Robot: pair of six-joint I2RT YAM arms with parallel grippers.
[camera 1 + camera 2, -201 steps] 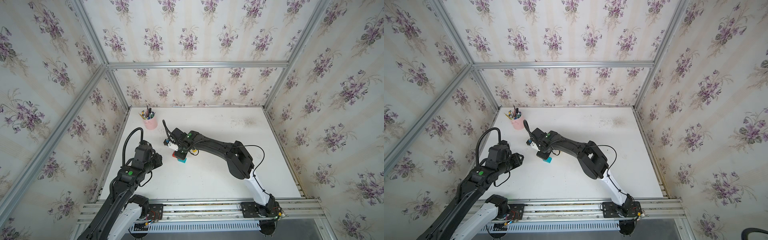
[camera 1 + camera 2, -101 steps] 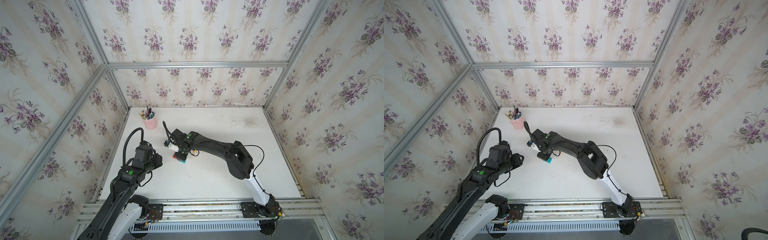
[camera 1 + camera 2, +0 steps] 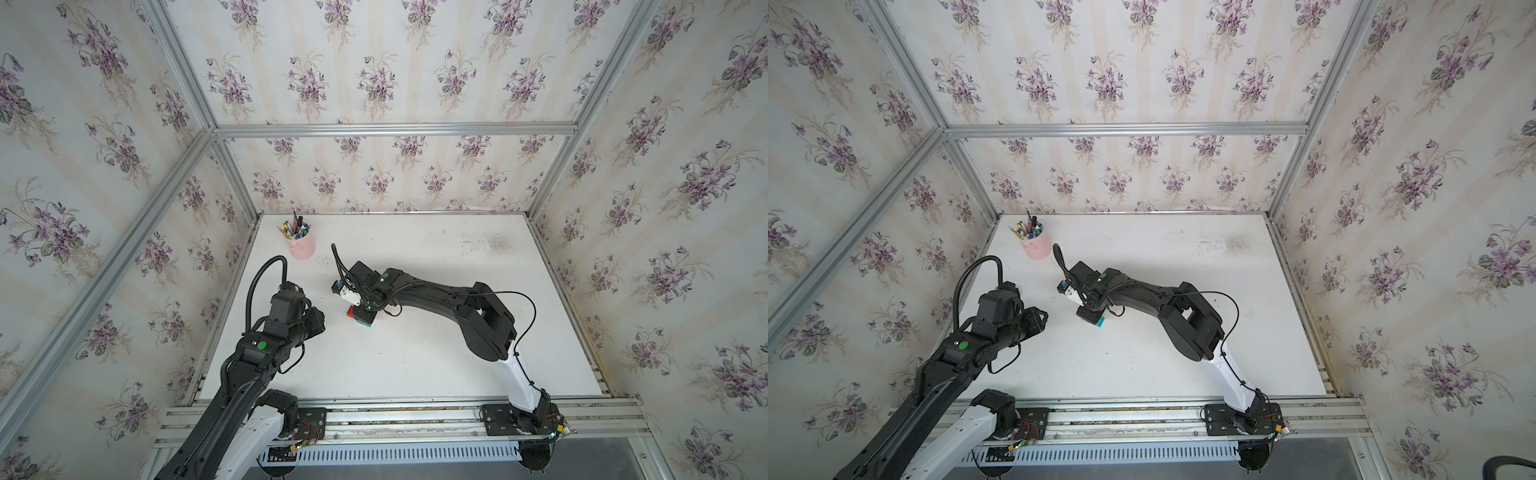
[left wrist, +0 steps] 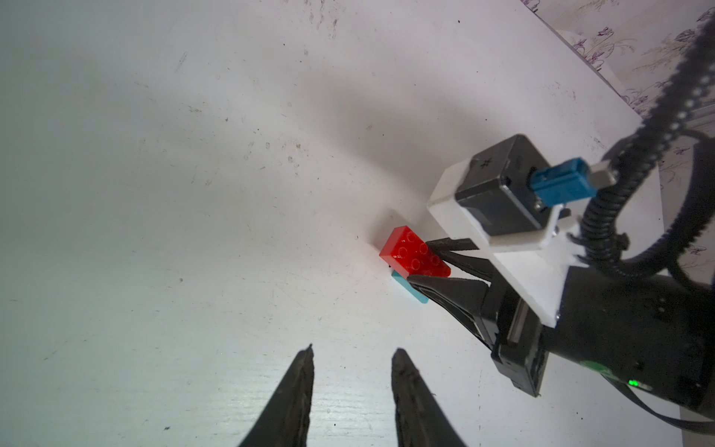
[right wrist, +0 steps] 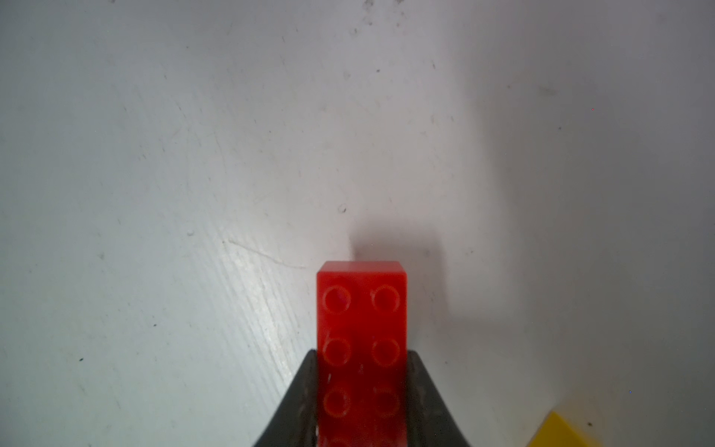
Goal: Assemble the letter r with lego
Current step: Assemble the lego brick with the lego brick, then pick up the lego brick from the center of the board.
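Observation:
My right gripper (image 5: 361, 354) is shut on the long red lego brick (image 5: 361, 329), studs up, low over the white table. In the left wrist view the red brick (image 4: 410, 255) sits on top of a teal brick (image 4: 411, 289); I cannot tell whether they are joined. Both top views show the teal brick (image 3: 366, 325) (image 3: 1099, 322) poking out under the right gripper (image 3: 359, 313). A yellow brick corner (image 5: 561, 431) shows beside it. The letter r as a whole is hidden. My left gripper (image 4: 352, 352) is open and empty, a short way left of the bricks.
A pink pen cup (image 3: 301, 247) (image 3: 1036, 247) stands at the table's back left corner. The right arm (image 3: 449, 299) stretches across the middle of the table (image 3: 415, 361). Papered walls close in the left, back and right sides.

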